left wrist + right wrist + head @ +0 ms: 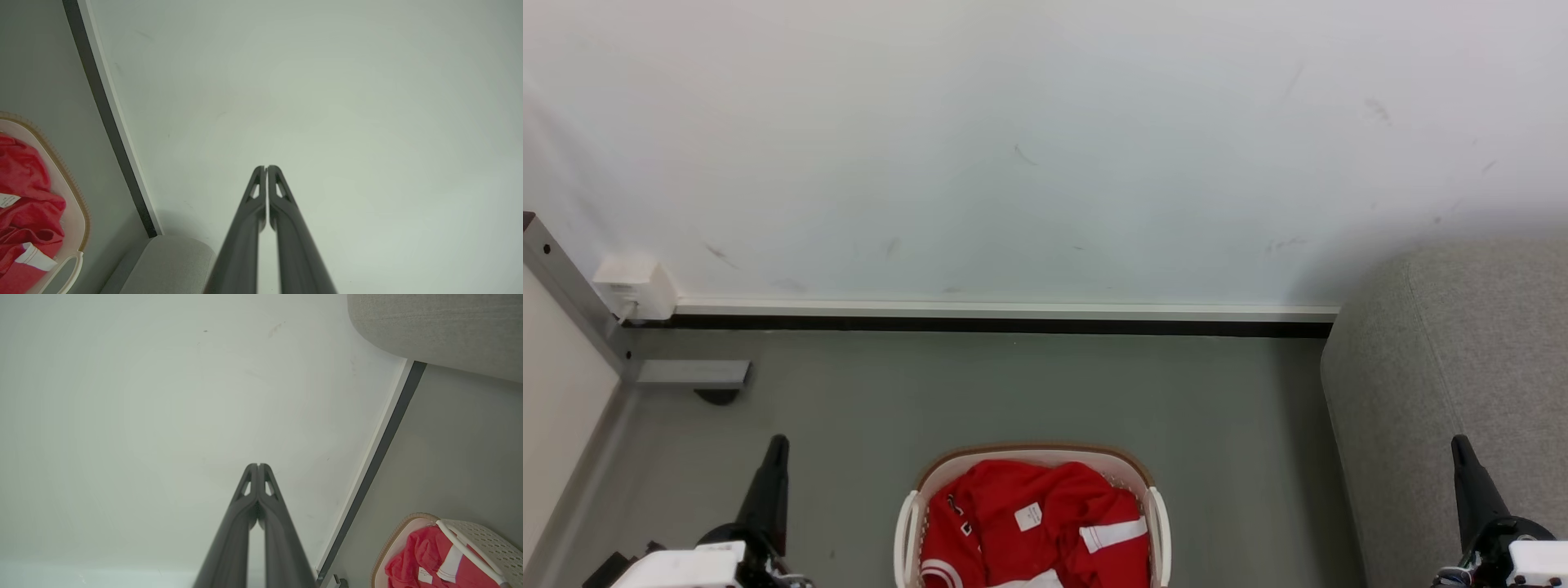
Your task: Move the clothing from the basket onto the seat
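Red clothing [1029, 523] with white stripes and a small white label lies crumpled in the cream-white basket [908, 523], which stands on the floor at the bottom centre of the head view. The clothing [24, 216] and basket rim [79, 212] also appear at the left of the left wrist view, and the clothing [421, 559] in the basket [486, 543] at the lower right of the right wrist view. The grey seat [1454, 367] stands to the right of the basket. My left gripper [778, 445] is shut, left of the basket. My right gripper [1459, 445] is shut, in front of the seat. Both hold nothing.
A white wall [1045, 147] with a dark baseboard [1013, 325] runs behind the basket. At the far left stand a grey metal post [572, 298] with a foot plate and a white wall box [636, 286]. Grey floor [1029, 392] lies between basket and wall.
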{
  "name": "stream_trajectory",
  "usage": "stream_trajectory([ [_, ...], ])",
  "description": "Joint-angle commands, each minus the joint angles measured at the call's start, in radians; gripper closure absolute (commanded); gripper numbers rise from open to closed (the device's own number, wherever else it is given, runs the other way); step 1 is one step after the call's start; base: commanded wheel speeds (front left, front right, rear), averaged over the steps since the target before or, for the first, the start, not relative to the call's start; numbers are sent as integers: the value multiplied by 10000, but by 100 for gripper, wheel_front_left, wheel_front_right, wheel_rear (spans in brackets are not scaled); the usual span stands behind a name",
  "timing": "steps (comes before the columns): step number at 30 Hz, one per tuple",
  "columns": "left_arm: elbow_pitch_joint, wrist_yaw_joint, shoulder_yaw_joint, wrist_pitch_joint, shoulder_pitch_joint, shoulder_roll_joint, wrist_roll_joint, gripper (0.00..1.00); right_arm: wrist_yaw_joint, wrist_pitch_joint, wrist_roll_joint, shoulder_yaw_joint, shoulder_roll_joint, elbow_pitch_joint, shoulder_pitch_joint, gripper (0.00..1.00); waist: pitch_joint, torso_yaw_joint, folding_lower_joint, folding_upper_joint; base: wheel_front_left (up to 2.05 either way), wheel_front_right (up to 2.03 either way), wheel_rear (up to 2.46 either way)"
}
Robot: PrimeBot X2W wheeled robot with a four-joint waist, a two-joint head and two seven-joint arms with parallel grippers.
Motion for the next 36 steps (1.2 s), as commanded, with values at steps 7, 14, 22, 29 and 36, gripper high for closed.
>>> stream_trajectory([
  [7,-37,-48,14,29,-67,69,-144,100,-23,17,-55,-28,9,-48,-125,100,0,0,0,0,0,0,0],
  [14,150,24,-11,-41,134,-49,8,0,0,-38,-9,58,30,164,110,0,4,1,0,0,0,0,0],
  [22,-210,18,-148,-455,84,28,365,0,-1,-452,-380,562,-69,-174,-60,0,10,16,0,0,0,0,0],
  [29,-690,12,-225,-786,105,57,1476,0,-3,-787,-1292,904,-159,-525,-179,0,11,20,0,0,0,0,0],
  [36,-909,6,-205,-1095,192,42,2998,0,-4,-1095,-2534,1265,-233,-733,-215,0,3,17,0,0,0,0,0],
])
